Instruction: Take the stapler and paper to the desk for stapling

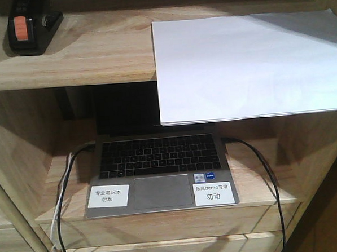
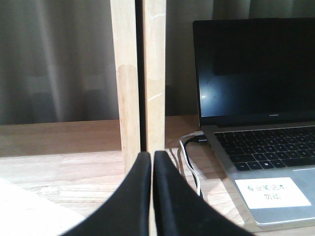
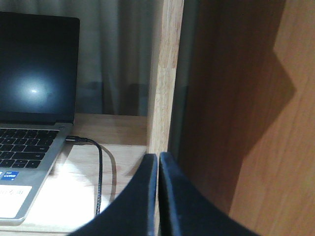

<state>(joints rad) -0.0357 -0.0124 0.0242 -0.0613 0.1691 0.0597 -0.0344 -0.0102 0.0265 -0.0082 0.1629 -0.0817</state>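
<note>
Left claw (image 2: 151,154) closed, empty; right claw (image 3: 158,156) closed, empty. Stapler (image 1: 32,30), paper (image 1: 250,65) on shelf (image 1: 97,62).

Open laptop (image 1: 159,160), screen dark, sits on lower board of light-wood shelf unit (image 1: 22,145). Two white printed labels on its palm rest: left label (image 1: 108,196) & right label (image 1: 214,193), either side of trackpad. Black cable (image 1: 261,166) plugged into laptop's right side; second black cable (image 1: 69,170) & white cable (image 1: 57,213) at its left. Grey curtain (image 2: 59,64) behind laptop.
</note>
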